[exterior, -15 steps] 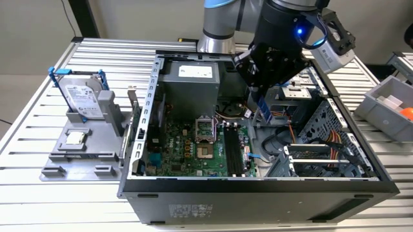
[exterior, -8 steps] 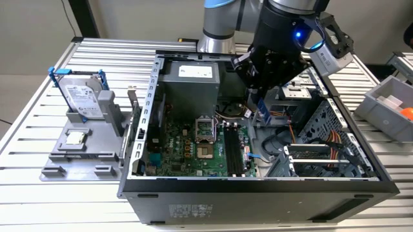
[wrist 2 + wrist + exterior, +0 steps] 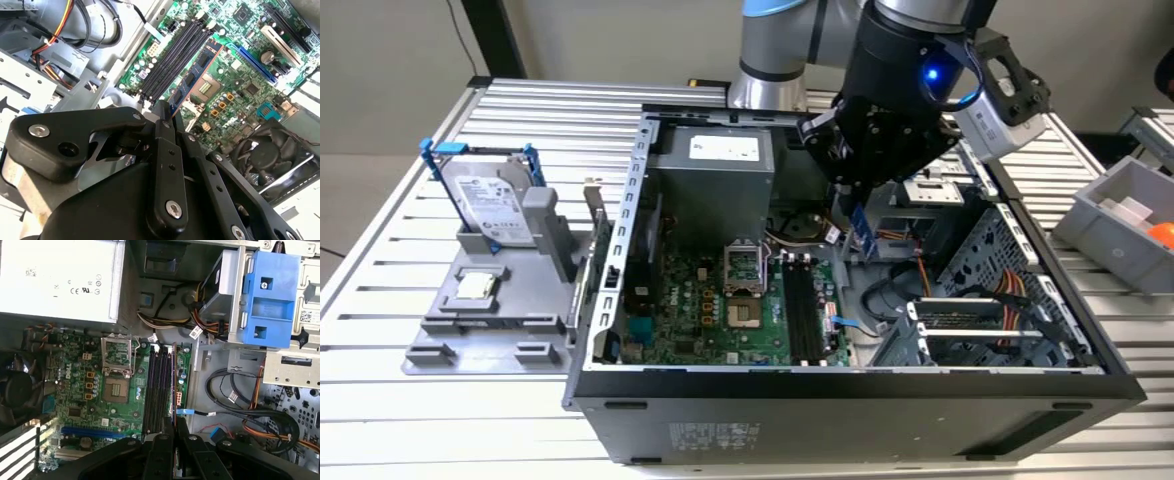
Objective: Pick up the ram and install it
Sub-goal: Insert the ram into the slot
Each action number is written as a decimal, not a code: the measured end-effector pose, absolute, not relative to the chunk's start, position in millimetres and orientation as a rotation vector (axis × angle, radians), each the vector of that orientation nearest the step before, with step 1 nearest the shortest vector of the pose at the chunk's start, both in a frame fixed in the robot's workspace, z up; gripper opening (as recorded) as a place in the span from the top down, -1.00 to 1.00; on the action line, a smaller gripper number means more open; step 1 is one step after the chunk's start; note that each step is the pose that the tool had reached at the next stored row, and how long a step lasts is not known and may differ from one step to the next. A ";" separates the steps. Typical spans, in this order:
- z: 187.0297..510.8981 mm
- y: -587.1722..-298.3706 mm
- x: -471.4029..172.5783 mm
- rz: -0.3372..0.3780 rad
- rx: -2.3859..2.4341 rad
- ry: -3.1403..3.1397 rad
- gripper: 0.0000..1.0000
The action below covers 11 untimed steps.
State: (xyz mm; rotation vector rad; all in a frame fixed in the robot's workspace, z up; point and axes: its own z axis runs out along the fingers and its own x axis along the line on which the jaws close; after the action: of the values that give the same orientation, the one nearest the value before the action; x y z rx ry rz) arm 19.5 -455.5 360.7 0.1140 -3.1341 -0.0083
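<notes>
With the black pincer clamped on the thin blue-green ram stick, install step underway; needs lining up over black motherboard slots.

Table: ribbed bare metal, dull silver sheen.
Computer case: matt dark-grey painted sheet metal.
Motherboard: glossy green circuit board; slots of black plastic.
Ram: smooth board with matt dark chips.
Gripper: matt black metal links with bright screw heads.
Drive bracket: smooth blue plastic.
</notes>
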 end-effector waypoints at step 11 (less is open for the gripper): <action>360.7 -455.5 19.5 -0.008 0.099 -3.135 1.00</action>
State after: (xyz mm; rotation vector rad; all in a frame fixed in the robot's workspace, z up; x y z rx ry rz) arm 19.5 -455.5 360.7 0.0989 -3.1347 -0.0083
